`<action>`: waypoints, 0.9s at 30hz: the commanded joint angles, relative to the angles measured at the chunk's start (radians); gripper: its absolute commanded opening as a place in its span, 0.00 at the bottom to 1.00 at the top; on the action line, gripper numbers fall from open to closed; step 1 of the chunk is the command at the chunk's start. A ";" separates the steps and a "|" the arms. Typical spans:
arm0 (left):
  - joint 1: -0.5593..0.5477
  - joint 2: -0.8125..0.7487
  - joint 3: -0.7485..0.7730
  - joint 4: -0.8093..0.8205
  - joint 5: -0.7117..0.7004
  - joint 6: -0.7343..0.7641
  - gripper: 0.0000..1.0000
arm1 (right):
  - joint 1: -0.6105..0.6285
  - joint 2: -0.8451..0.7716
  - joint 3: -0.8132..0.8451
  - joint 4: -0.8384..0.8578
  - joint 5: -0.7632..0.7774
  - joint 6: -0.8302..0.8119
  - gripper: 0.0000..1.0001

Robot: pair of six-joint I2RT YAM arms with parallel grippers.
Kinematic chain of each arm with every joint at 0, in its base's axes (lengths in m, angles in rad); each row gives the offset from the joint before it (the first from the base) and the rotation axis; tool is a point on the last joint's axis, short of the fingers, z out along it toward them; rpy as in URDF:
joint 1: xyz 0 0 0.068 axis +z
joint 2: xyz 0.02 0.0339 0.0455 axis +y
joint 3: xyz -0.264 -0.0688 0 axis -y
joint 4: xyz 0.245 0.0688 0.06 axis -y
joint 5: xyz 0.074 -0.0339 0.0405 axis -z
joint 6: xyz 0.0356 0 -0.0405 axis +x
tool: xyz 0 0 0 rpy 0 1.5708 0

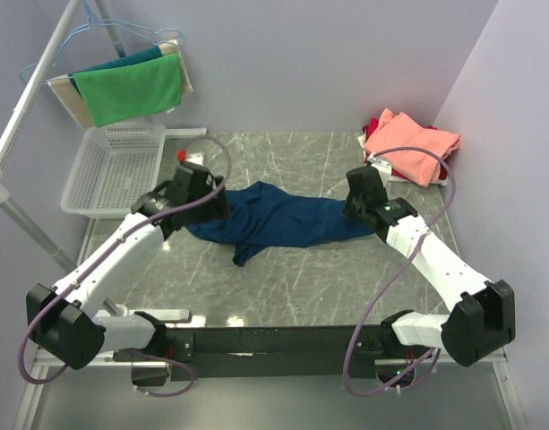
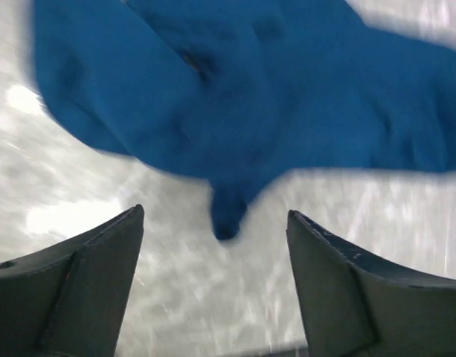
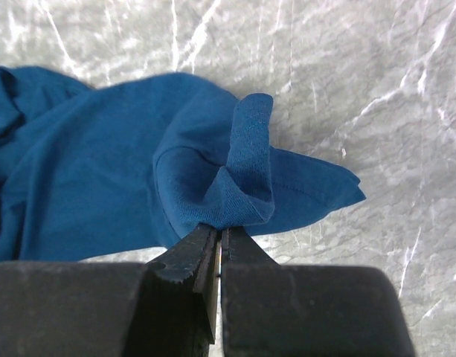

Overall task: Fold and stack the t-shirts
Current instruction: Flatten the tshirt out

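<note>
The navy-blue t-shirt point(image 1: 278, 219) lies crumpled across the middle of the table, its chest print hidden. My right gripper point(image 1: 356, 208) is shut on a fold of its right edge point(image 3: 242, 186), pinched between the fingertips well above the table. My left gripper point(image 1: 202, 208) hovers over the shirt's left end; in the left wrist view it point(image 2: 215, 223) is open and empty, with the shirt point(image 2: 272, 97) blurred just beyond the fingers point(image 2: 101, 253). A folded salmon-pink t-shirt point(image 1: 410, 143) lies on a red one point(image 1: 379, 124) at the back right corner.
A white mesh basket point(image 1: 113, 167) stands at the back left. A green cloth point(image 1: 131, 88) hangs on a hanger from a rail point(image 1: 37, 85) above it. Walls close in behind and on the right.
</note>
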 commanded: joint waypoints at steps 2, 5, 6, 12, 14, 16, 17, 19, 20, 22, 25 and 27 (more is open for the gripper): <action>-0.126 -0.072 -0.099 -0.022 0.125 -0.087 0.80 | -0.003 0.037 0.031 0.035 -0.013 0.018 0.00; -0.166 -0.092 -0.165 -0.022 0.115 -0.124 0.80 | -0.004 0.053 0.034 0.035 -0.019 0.018 0.00; -0.172 -0.096 -0.190 -0.022 0.112 -0.130 0.80 | -0.003 0.059 0.034 0.036 -0.022 0.018 0.00; -0.200 -0.071 -0.296 0.081 0.148 -0.150 0.81 | -0.004 0.067 0.028 0.040 -0.042 0.018 0.00; -0.201 -0.045 -0.314 0.138 0.154 -0.161 0.80 | -0.004 0.065 0.023 0.035 -0.038 0.016 0.00; -0.201 -0.024 -0.334 0.188 0.158 -0.165 0.79 | -0.003 0.063 0.019 0.032 -0.033 0.018 0.00; -0.201 0.001 -0.340 0.202 0.158 -0.168 0.78 | -0.004 0.060 0.017 0.032 -0.037 0.015 0.00; -0.201 0.030 -0.342 0.245 0.168 -0.168 0.76 | -0.004 0.060 0.017 0.030 -0.034 0.012 0.00; -0.201 0.059 -0.339 0.256 0.170 -0.170 0.75 | -0.003 0.060 0.017 0.029 -0.037 0.010 0.00; -0.201 0.088 -0.336 0.279 0.184 -0.171 0.74 | -0.004 0.062 0.019 0.026 -0.036 0.009 0.00; -0.204 0.131 -0.319 0.299 0.179 -0.177 0.71 | -0.003 0.065 0.022 0.023 -0.030 0.004 0.00; -0.206 0.154 -0.307 0.288 0.165 -0.179 0.70 | -0.003 0.067 0.026 0.021 -0.022 -0.001 0.00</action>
